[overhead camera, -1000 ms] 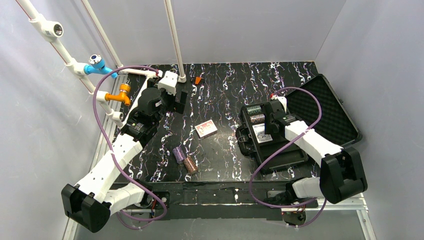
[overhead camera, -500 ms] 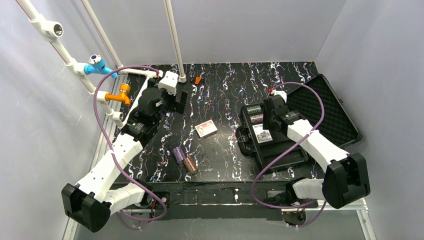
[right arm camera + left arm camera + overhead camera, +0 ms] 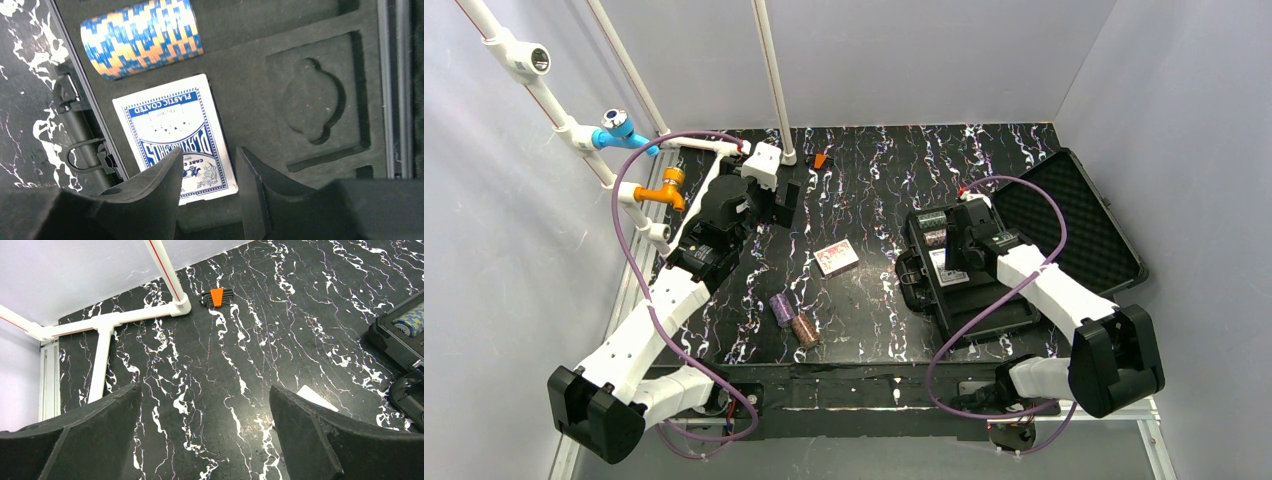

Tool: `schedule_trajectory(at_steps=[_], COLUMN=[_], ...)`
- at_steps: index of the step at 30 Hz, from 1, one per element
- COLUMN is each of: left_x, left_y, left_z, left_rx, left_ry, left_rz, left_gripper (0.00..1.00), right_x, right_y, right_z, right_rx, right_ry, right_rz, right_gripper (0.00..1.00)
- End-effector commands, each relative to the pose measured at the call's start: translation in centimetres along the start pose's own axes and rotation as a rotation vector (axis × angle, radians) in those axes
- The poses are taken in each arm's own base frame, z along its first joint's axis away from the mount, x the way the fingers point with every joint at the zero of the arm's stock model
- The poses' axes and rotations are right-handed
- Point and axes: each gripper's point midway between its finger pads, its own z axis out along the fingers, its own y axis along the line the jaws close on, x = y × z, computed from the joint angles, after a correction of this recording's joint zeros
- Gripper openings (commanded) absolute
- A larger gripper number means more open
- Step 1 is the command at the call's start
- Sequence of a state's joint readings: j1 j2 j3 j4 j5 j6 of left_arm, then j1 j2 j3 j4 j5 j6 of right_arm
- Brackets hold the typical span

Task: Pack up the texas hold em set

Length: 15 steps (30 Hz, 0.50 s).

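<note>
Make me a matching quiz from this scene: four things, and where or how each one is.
1 blue card deck
2 red card deck
3 purple chip stack
4 left hand

A wide open, holding nothing
B in the case foam
C beside the brown chip stack
D alone, mid-table

Pairs: 1-B, 2-D, 3-C, 4-A

Black case open, blue deck inside, red deck, purple stack, brown stack lying outside
</note>
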<state>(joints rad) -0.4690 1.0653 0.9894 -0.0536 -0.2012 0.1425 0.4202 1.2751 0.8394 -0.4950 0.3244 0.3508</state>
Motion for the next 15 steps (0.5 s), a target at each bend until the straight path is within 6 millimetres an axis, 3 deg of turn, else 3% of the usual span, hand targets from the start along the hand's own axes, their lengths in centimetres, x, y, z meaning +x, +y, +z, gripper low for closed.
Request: schedule_trajectory(at_steps=[1,6,15], left_x=[-0.1,0.1,0.1], left_y=[0.0,0.0,0.0], left_z=[-0.1,0.0,0.0], left_rx=[-0.002,-0.003,-0.002], left_ry=[-0.005,-0.002,0.0], left_rz=[0.013,0.013,0.014], left_gripper=[0.99,0.99,0.99], right_x=[0.6,1.1,-1.6], right_y=[1.2,1.1,1.3], right_z=[0.8,1.1,-0.8], right_rx=[-0.052,-0.046,-0.058], right_ry=[0.011,0.025,-0.017], right_rz=[0.021,0.016,-0.009], right_gripper=[0.5,0.5,0.55])
